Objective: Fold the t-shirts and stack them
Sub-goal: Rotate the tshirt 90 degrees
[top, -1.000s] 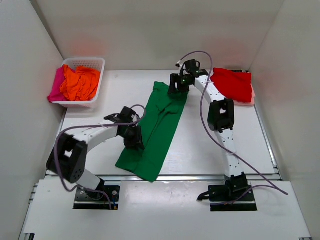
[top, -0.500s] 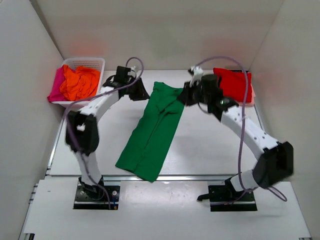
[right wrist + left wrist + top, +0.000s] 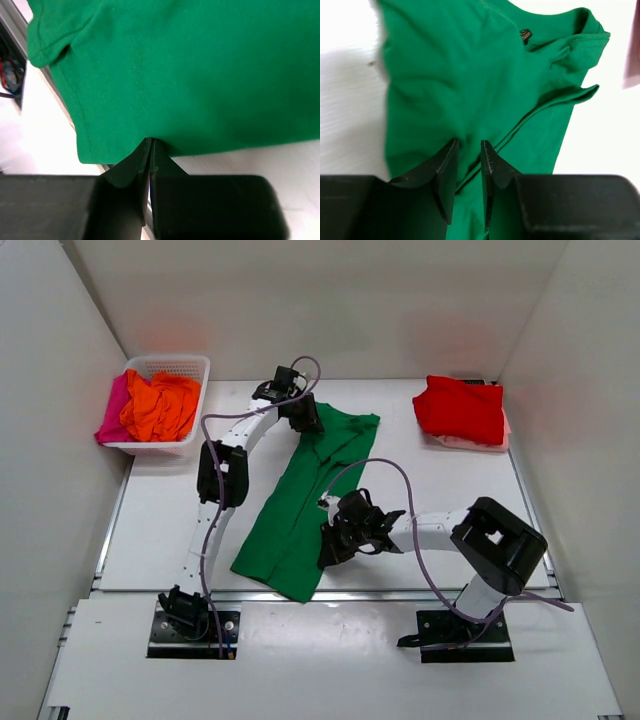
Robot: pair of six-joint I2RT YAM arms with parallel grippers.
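Observation:
A bright green t-shirt (image 3: 305, 490) lies stretched out slantwise on the table, collar at the far right, hem at the near left. My left gripper (image 3: 308, 420) rests on its far left shoulder; in the left wrist view the left gripper (image 3: 468, 146) stands open by a narrow gap, fingertips (image 3: 451, 150) down on the green t-shirt (image 3: 470, 75). My right gripper (image 3: 328, 545) is at the shirt's near right edge. There the right gripper (image 3: 150, 142) is shut on the green t-shirt (image 3: 200, 75). A folded red t-shirt (image 3: 462, 410) lies at the back right.
A white lattice basket (image 3: 190, 362) at the back left holds an orange t-shirt (image 3: 160, 405) and a magenta-pink one (image 3: 112, 418). A pale pink edge (image 3: 470, 443) shows under the red t-shirt. White walls close in the table on three sides.
The left arm swung from lower down the left edge onto the shirt's far left shoulder, its jaws narrowing. The right arm dropped from the collar to the near right edge and shut there.

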